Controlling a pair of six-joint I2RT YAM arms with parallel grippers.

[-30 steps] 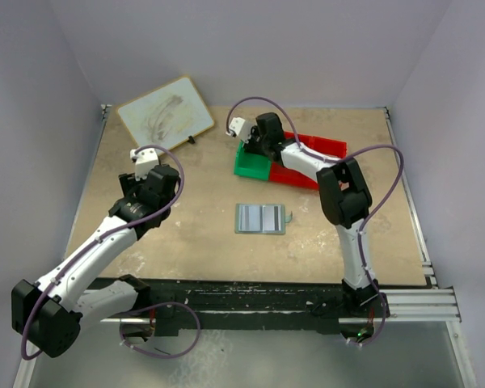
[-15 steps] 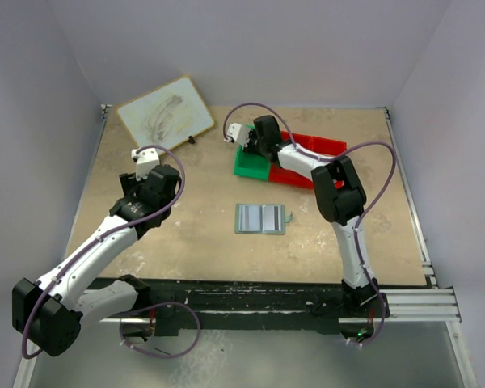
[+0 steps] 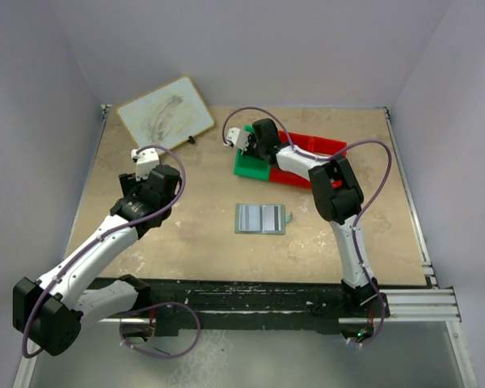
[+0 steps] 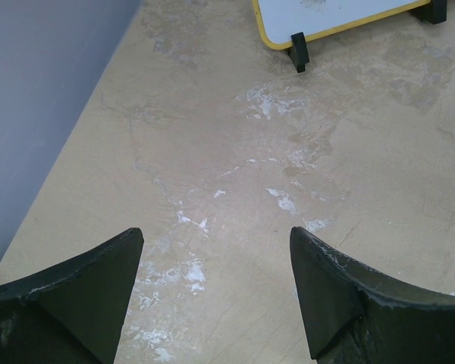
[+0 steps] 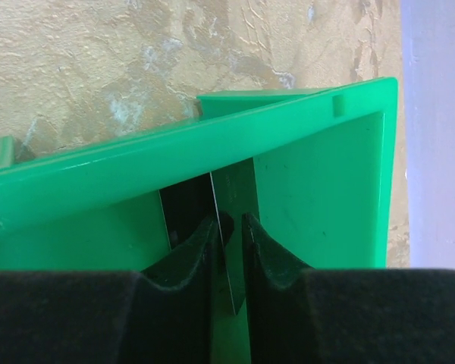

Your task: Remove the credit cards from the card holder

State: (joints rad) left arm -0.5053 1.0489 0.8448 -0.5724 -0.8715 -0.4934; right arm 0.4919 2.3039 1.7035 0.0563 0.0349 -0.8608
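One card holder (image 3: 261, 218) lies open, well apart from the right claw (image 3: 246, 139)

Right wrist view: a thin dark card (image 5: 233, 186) stands between the fingers of the right gripper (image 5: 229, 227) in a green bin (image 5: 318, 189). Its lower end shows between the pads, and whether they touch it is unclear. The bin runs out of frame left of the fingers.

Left wrist view: far ahead of the fingertips of the left gripper (image 4: 212, 250), a whiteboard (image 4: 341, 15) is cut off by the top edge.
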